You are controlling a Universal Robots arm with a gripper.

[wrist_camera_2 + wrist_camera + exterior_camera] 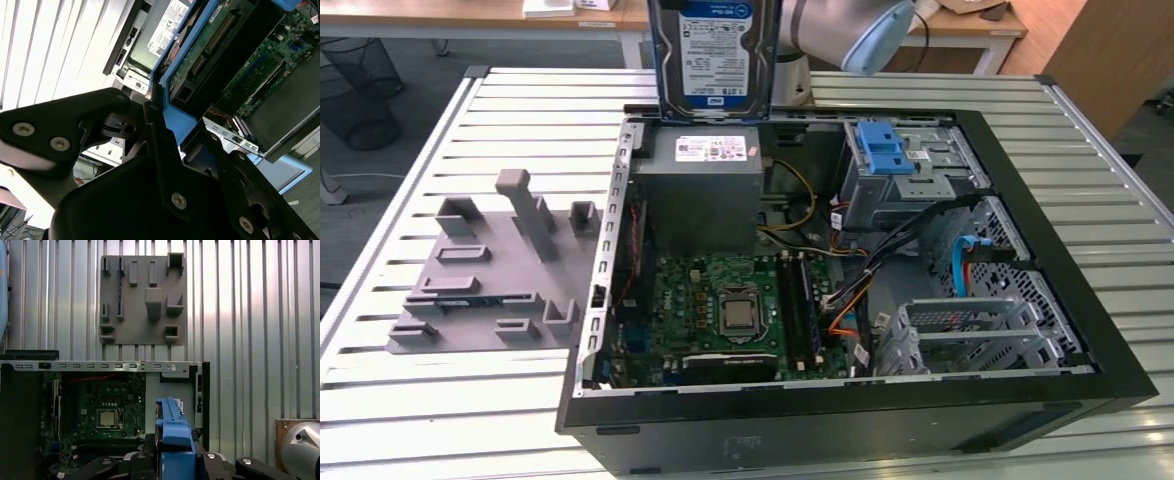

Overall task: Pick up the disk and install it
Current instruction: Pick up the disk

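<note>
One disk (pixel 714 55) is held upright, pinched by its blue frame in the hand (pixel 174 462), above the single power-supply box (pixel 700 195) in one open computer case (pixel 854 425). One grey fixture plate (pixel 467 290) is laid near an edge of the counter (pixel 454 420).

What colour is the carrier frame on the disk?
Bright blue. The carrier frame on the disk shows best in the first wrist view.
</note>
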